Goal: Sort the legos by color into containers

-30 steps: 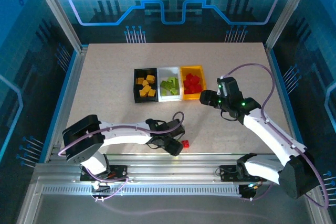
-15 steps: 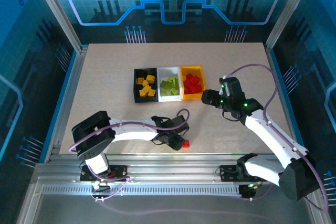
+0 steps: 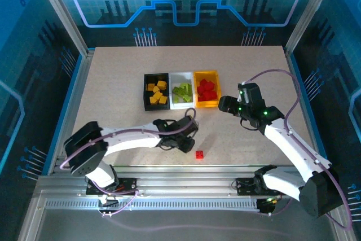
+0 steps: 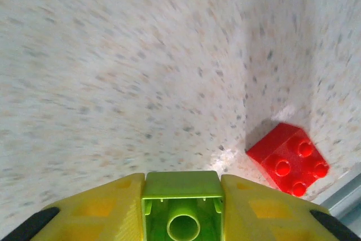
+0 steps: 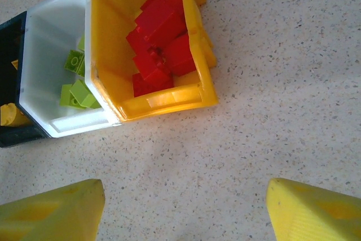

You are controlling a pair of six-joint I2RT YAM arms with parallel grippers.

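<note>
speckled counter (image 3: 113,94): left gripper (image 3: 185,144) clamps a green brick (image 4: 180,196), likely light, stiff and slick, by its flat sides; red brick (image 4: 289,159) lower right; right gripper (image 5: 186,207) gapes empty.

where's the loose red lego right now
In the top view the red lego lies alone on the table near its front edge, just right of the left gripper; the left wrist view shows it at lower right.

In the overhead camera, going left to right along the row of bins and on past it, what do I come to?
black bin holding orange bricks → white bin holding green bricks → yellow bin holding red bricks → right gripper, open
</note>
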